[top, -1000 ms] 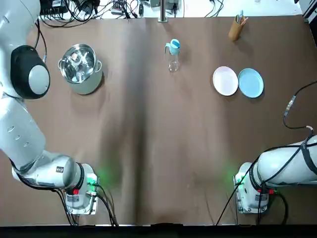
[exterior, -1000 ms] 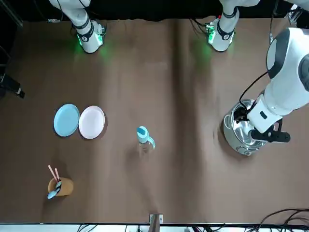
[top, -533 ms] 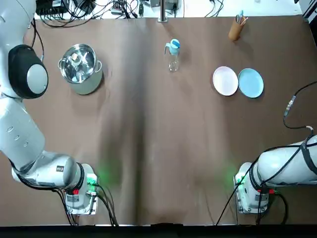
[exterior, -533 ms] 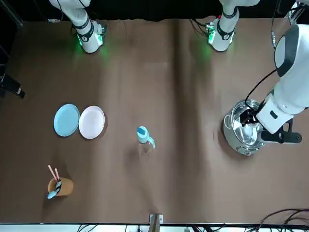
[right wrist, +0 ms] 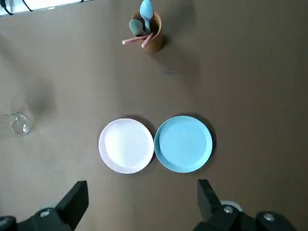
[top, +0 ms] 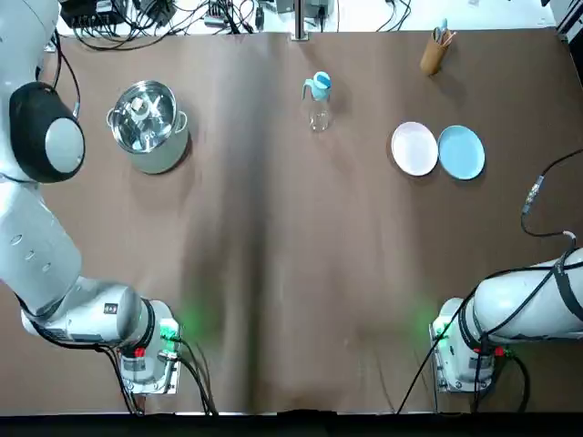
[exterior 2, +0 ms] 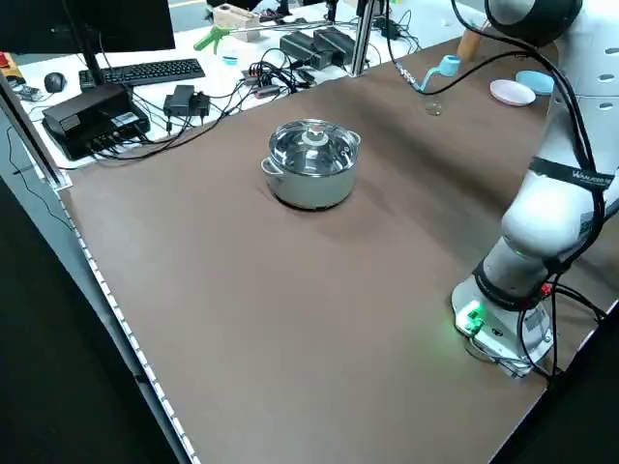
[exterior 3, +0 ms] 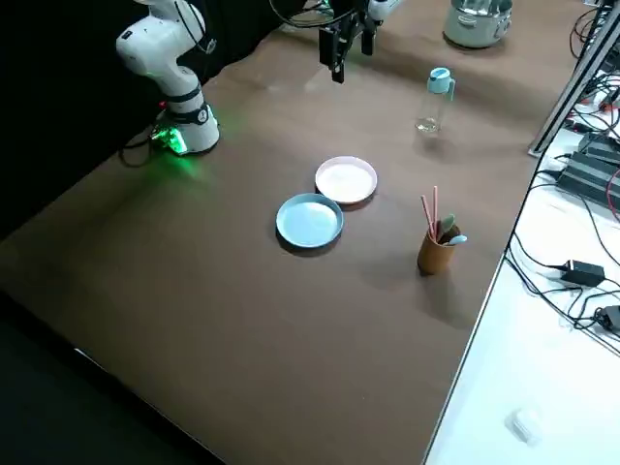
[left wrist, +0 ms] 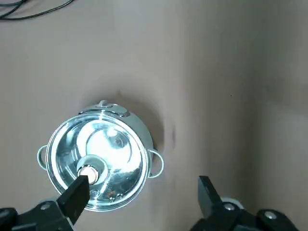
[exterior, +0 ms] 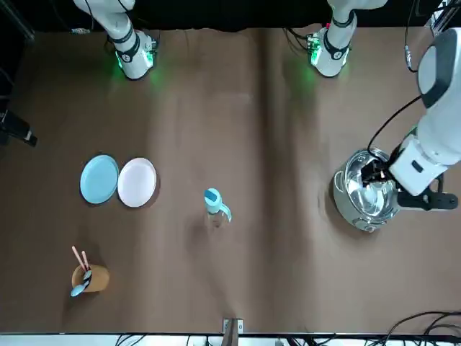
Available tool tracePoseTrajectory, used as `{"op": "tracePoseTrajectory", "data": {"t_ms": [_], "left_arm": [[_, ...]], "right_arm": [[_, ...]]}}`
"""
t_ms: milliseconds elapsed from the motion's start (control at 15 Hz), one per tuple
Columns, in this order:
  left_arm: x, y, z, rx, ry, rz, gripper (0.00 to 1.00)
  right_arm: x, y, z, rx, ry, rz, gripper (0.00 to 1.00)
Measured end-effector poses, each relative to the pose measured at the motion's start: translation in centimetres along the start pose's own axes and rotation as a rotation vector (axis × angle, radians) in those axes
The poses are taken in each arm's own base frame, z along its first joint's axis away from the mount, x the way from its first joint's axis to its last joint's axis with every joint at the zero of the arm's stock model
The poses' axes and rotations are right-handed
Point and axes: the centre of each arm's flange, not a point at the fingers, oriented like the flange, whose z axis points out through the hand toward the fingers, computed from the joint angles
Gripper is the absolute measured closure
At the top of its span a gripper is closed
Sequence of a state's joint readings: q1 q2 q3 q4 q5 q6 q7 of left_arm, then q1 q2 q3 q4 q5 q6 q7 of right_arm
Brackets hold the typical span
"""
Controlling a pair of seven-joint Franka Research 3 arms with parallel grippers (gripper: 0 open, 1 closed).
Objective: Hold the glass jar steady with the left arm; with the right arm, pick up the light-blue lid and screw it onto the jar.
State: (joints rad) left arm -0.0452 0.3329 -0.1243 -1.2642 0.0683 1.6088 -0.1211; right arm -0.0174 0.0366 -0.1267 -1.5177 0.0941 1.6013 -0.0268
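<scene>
Glass jar (top: 319,116) is standing at the table's far middle, light-blue lid (top: 319,84) seemingly capping it.
Left gripper (left wrist: 142,186) is hovering spread over the pot (top: 146,125); right gripper (right wrist: 142,190), spread above the plates (right wrist: 126,145), is sitting farther from the jar.

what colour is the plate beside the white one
Light blue. The plate lies edge to edge with the white plate; the right wrist view shows it best.

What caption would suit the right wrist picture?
Open right gripper above a white plate, a blue plate and a cup of spoons.
</scene>
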Motion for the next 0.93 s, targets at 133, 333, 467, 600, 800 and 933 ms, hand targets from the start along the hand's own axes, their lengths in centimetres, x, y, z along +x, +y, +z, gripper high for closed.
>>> {"op": "tracePoseTrajectory", "data": {"t_ms": [133, 333, 467, 600, 800, 933], "left_arm": [[-0.2, -2.0, -0.3, -0.011, 0.001, -0.021, 0.00], [-0.9, -1.9, -0.8, -0.013, 0.013, -0.009, 0.00], [-1.8, -1.3, -1.5, -0.012, 0.033, 0.001, 0.00], [-2.8, -1.1, -2.3, -0.008, 0.040, -0.001, 0.00], [-3.2, -1.2, -3.0, -0.006, 0.050, -0.003, 0.00], [-3.3, -1.3, -3.1, -0.006, 0.053, -0.005, 0.00]], "right_arm": [[0.0, 0.0, 0.0, 0.000, -0.001, -0.001, 0.00], [0.0, -0.2, 0.1, 0.000, -0.002, -0.003, 0.00], [0.0, -0.4, 0.1, 0.001, -0.003, -0.008, 0.00], [-0.1, -1.2, 0.4, 0.002, -0.012, -0.022, 0.00], [-0.2, -2.0, 1.0, 0.003, -0.025, -0.036, 0.00], [-0.2, -2.1, 1.1, 0.003, -0.027, -0.038, 0.00]]}}
